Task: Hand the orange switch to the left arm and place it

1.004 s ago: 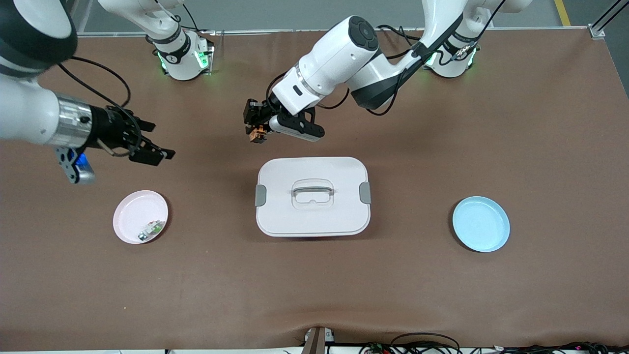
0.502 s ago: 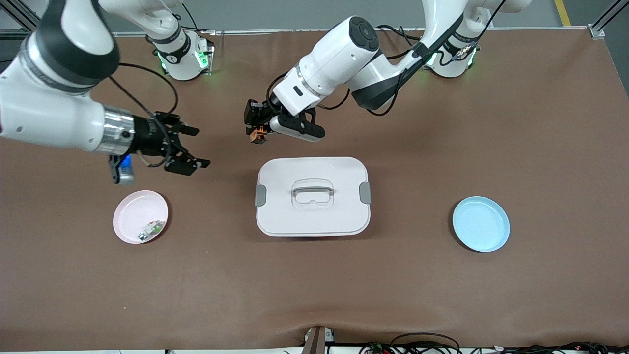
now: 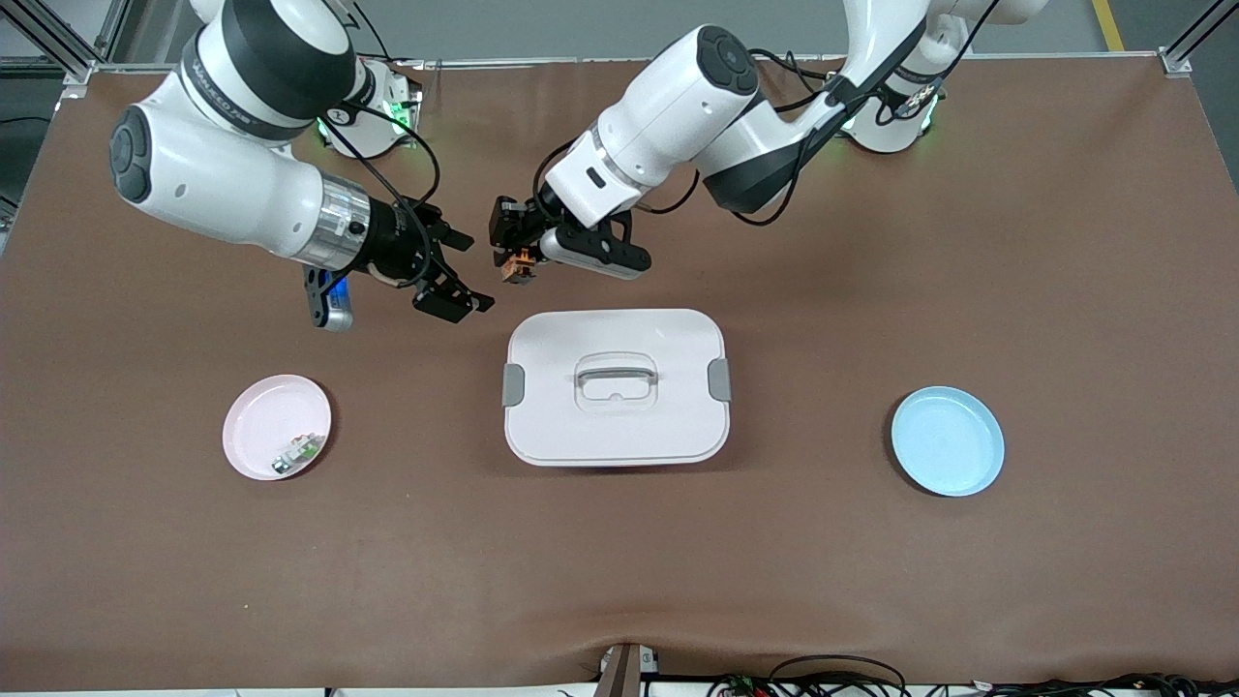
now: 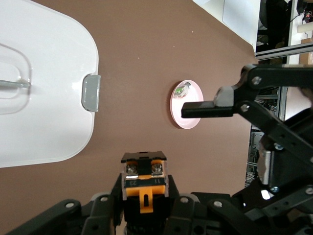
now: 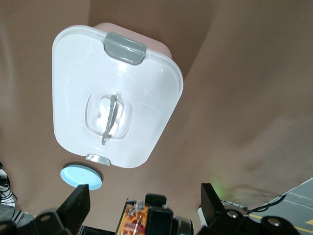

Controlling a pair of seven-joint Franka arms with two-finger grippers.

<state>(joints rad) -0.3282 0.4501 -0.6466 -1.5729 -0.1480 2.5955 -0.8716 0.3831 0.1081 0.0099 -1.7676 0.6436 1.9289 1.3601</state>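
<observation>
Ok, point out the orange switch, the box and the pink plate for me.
orange switch (image 3: 524, 263), front view, its orange end in the shut left gripper.
box (image 3: 668, 426), front view, bare lid near a corner.
pink plate (image 3: 259, 418), front view, bare inner surface.

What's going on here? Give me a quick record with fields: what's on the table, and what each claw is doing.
Switch: orange switch, held in the air
Left gripper: shut on the orange switch, over bare table beside the box
Right gripper: open, facing the switch, not touching it
Box: closed, mid-table
Pink plate: toward the right arm's end, small parts on it
Blue plate: toward the left arm's end
</observation>
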